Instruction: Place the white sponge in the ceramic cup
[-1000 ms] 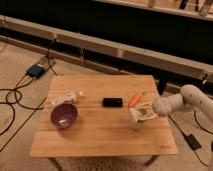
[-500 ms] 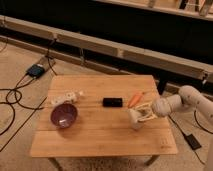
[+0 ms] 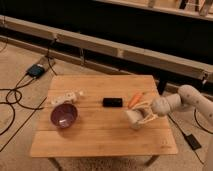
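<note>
1. since half a second earlier the ceramic cup point(image 3: 134, 118) and the gripper point(image 3: 142, 114) have barely shifted; both sit at the same spot on the right half of the table.
2. the ceramic cup lies tipped, its long axis roughly level with the tabletop and its open mouth turned toward the left front. it is near the table's right front part, just below the carrot.
3. the gripper is right against the cup's right side, with pale fingers point(image 3: 145, 107) running along it; whether they clamp the cup or merely touch it cannot be told.
4. the arm point(image 3: 186, 99) reaches in from beyond the right edge of the table.
5. the wooden table point(image 3: 95, 134) stands on a speckled pale floor, with a long low rail and a dark wall behind.
6. an orange carrot point(image 3: 135, 99) lies just above the cup, and a black object point(image 3: 112, 102) lies left of the carrot.
7. a purple bowl point(image 3: 64, 115) stands upright well to the left, and a white object point(image 3: 66, 96) lies just behind it.
8. cables and a small box point(image 3: 36, 70) lie on the floor at left.
</note>
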